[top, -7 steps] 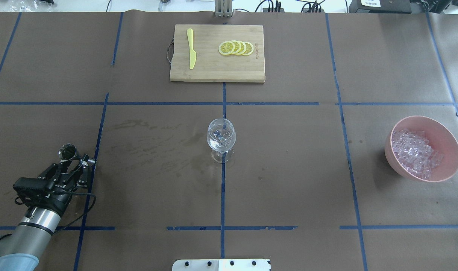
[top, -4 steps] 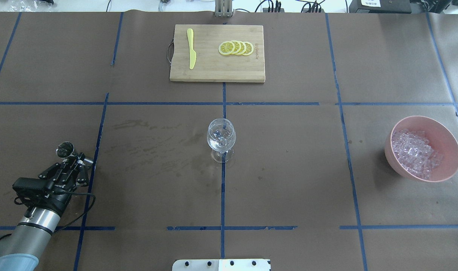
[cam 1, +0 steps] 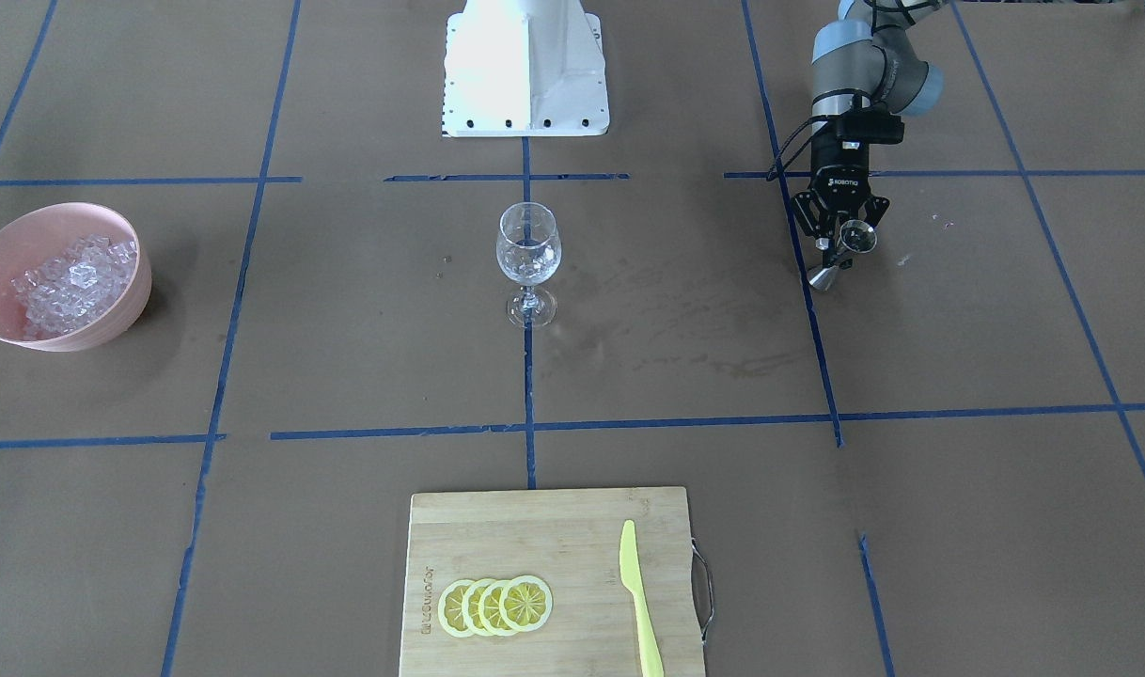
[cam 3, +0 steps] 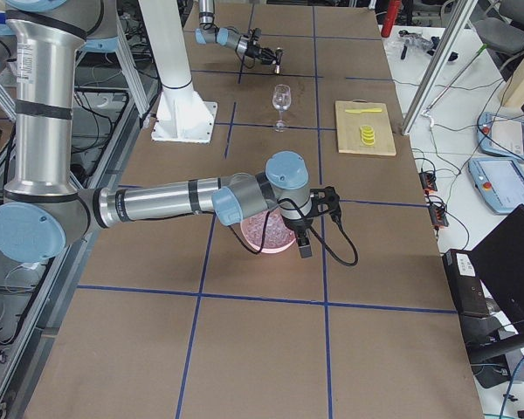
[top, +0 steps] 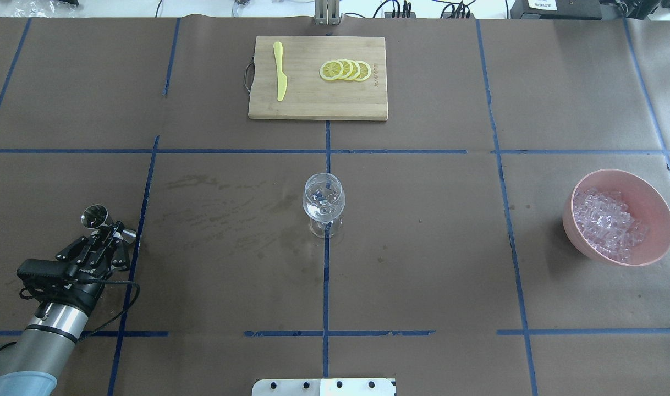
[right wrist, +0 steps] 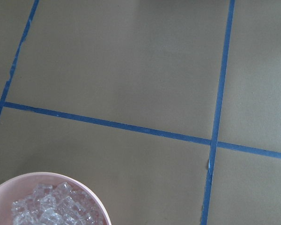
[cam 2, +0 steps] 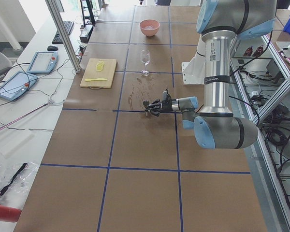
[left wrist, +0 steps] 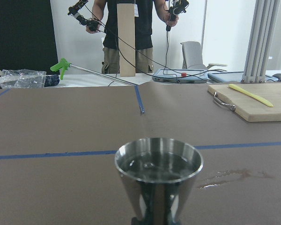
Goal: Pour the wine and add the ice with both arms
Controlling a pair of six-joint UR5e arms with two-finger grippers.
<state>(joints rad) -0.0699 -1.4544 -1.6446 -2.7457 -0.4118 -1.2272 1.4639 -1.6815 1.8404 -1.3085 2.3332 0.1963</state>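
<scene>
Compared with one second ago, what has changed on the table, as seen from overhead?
The left gripper closed on the metal jigger. Nothing was released. The wine glass, the pink bowl with the ice, and the cutting board stayed put.

One wine glass [top: 323, 199], one pink bowl [top: 651, 192], ice cubes [top: 607, 223] too many to count, one cutting board [top: 313, 104], four lemon slices [top: 346, 70], one yellow knife [top: 280, 71], one steel jigger [top: 94, 216], two arms: left arm [top: 49, 330], right arm [cam 3: 157, 202].
</scene>
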